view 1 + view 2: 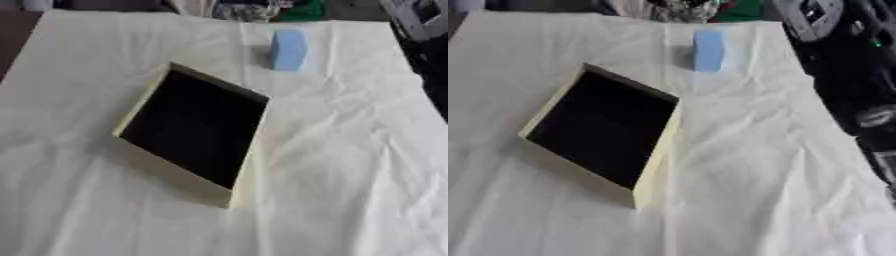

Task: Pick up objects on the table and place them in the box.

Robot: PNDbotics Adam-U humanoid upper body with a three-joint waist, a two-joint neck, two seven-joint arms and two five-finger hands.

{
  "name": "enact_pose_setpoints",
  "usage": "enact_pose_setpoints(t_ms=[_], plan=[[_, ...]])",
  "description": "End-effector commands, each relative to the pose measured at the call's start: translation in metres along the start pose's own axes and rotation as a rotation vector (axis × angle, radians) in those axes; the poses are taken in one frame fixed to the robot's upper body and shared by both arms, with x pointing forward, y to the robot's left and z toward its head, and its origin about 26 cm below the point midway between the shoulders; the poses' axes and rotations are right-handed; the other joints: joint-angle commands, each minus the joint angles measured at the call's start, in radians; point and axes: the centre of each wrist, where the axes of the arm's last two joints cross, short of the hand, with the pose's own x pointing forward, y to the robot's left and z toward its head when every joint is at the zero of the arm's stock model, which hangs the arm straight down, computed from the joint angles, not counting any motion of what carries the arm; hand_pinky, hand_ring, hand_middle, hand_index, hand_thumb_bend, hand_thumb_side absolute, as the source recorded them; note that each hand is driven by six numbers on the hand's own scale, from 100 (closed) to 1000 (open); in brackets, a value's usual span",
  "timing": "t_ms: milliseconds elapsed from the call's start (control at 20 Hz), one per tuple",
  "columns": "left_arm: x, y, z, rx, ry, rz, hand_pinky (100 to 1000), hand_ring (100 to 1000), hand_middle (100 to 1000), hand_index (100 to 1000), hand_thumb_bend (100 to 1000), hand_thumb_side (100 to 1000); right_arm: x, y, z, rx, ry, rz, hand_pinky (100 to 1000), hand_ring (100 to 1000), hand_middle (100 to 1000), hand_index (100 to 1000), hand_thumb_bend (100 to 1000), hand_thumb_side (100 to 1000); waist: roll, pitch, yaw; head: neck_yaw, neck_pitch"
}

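One blue block (288, 49) lies beyond the box (249, 185); no hand visible.

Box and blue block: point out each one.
box (248, 172), left eye view, on its pale near-right wall.
blue block (709, 50), right eye view, on the middle of its front face.

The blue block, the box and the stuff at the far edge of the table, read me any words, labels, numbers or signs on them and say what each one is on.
No readable text anywhere.
Blue block: plain, no print visible.
Box: cream walls, dark inside, no label visible.
White cloth: blank.
Clutter at the far edge: too blurred to read.
Robot arm at the right: dark casing, a small green spot, no legible marking.
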Motion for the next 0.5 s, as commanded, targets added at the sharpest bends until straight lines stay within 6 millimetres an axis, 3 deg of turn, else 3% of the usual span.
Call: enact_pose_setpoints(t_ms=[50,200,500], plan=[[0.007,0.003,-0.006,0.002,-0.033,-0.003,682,502,418,716,303,106,-0.011,-0.009,-0.004,0.044,0.006,0.011,887,948,921,933,566,595,-0.011,-0.025,0.002,0.001,-0.009],[0.007,0.003,-0.006,0.002,-0.032,-0.002,682,502,418,716,303,106,-0.025,-0.004,-0.006,0.111,0.000,-0.017,896,955,925,940,584,565,-0.012,-0.024,0.003,0.001,-0.010],[0.007,0.003,-0.006,0.001,-0.031,-0.003,682,502,418,716,302,107,-0.049,0.009,-0.011,0.250,-0.041,-0.069,913,961,907,947,663,383,-0.012,-0.023,0.002,0.003,-0.012]])
